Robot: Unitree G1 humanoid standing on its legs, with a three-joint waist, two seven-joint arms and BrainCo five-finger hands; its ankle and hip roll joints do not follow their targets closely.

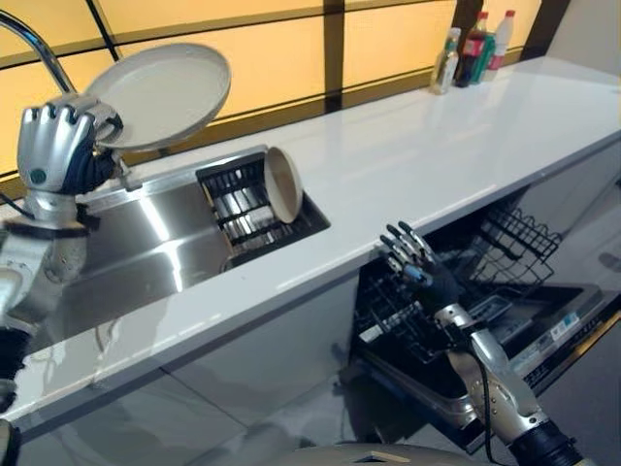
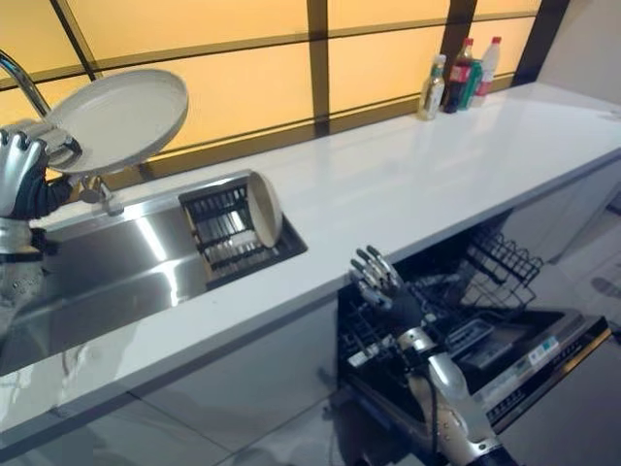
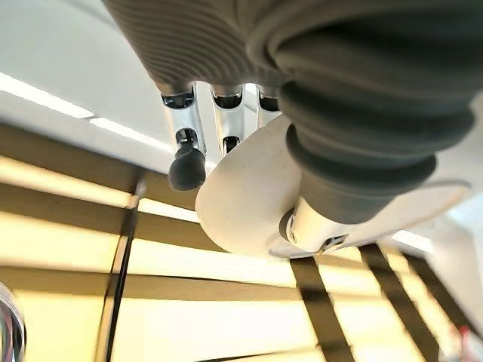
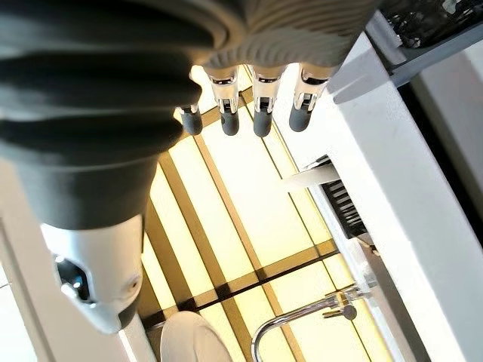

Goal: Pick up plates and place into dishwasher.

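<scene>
My left hand [image 1: 60, 146] is raised above the steel sink [image 1: 146, 238] at the far left, shut on the rim of a white plate [image 1: 160, 95] that tilts up against the window. The same plate [image 3: 249, 200] shows pinched between thumb and fingers in the left wrist view. A second white plate [image 1: 282, 183] stands on edge in the dark drying rack [image 1: 238, 204] beside the sink. My right hand [image 1: 412, 262] hangs open, fingers straight and pointing forward, in front of the counter edge above the open dishwasher's lower rack [image 1: 466, 291].
A long white counter [image 1: 437, 146] runs to the right, with bottles [image 1: 473, 49] at its far end. A curved tap [image 1: 34, 44] rises behind the sink. The dishwasher door [image 1: 543, 340] lies folded down below the counter.
</scene>
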